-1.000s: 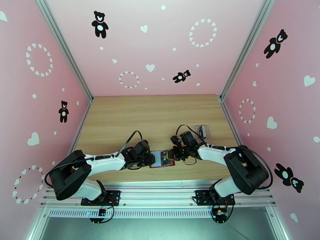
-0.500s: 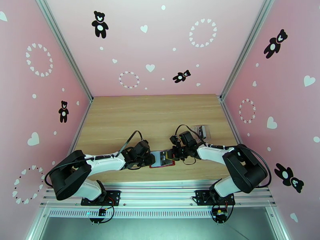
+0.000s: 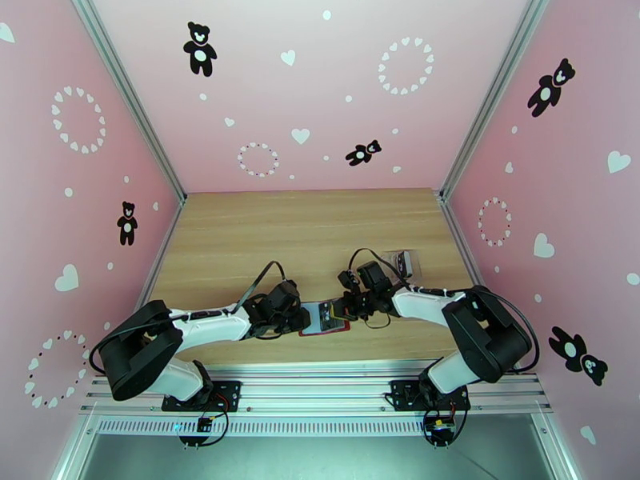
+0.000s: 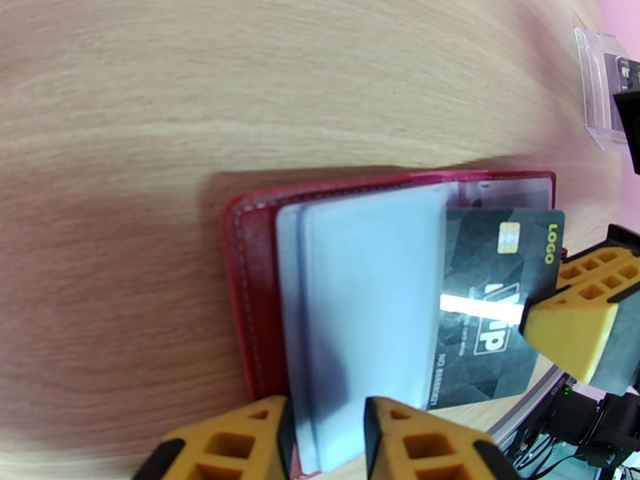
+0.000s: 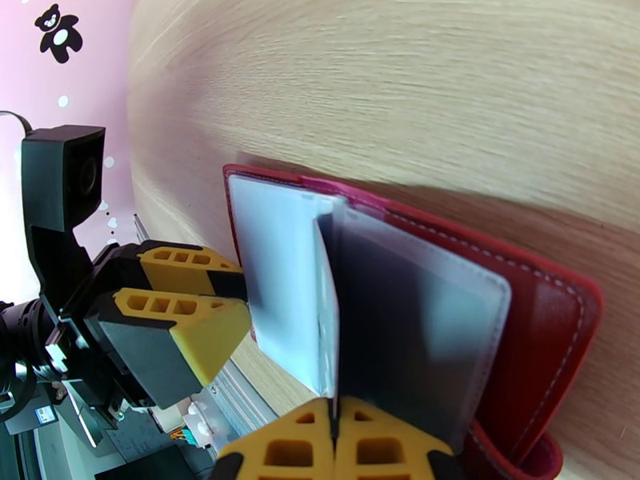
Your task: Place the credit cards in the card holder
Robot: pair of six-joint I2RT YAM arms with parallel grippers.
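Since a second ago my right arm has swung its elbow a little toward 9 o'clock, nudging my right gripper (image 3: 350, 307) slightly closer to the holder (image 3: 324, 318). My left arm has not shifted. I judge that this small advance is feeding the card (image 4: 490, 310) deeper into its pocket.

The holder lies open on the desk (image 3: 304, 234) near its 6 o'clock edge, between both grippers. My left gripper (image 4: 324, 438), at the holder's 9 o'clock, has its fingers apart over the holder's left part and presses it down. My right gripper, at 3 o'clock, is closed tight on the outer edge of the dark grey card. From the left wrist, the card's inner part lies under a sleeve while the chip and the rest stick out. Whether it is truly inside a pocket or merely beneath the sleeve, I cannot tell. A clear pouch (image 3: 402, 263) with dark contents lies at 1 o'clock of the holder, well apart.
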